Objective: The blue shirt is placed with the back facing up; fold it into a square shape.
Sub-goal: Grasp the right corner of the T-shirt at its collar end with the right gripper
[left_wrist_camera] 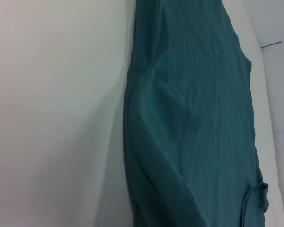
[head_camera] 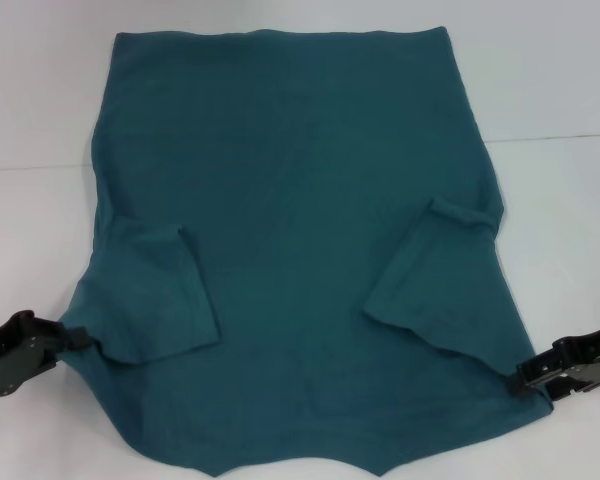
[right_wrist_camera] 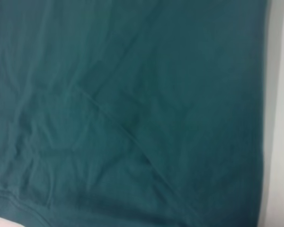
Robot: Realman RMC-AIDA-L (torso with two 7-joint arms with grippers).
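On the white surface [head_camera: 40, 90], my left claw [head_camera: 72, 340] pinches the shirt [head_camera: 300, 200] at one near edge and my right claw is open at the other, sleeves tucked in, ready to fold.

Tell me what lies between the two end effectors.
In the head view, only the dark teal-blue cotton shirt spans from left end effector to right end effector, both sleeves folded inward.

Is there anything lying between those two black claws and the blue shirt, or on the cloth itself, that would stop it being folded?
Nothing visible does. The left end effector and right end effector already meet the blue shirt at its near corners, and the table shows nothing else.
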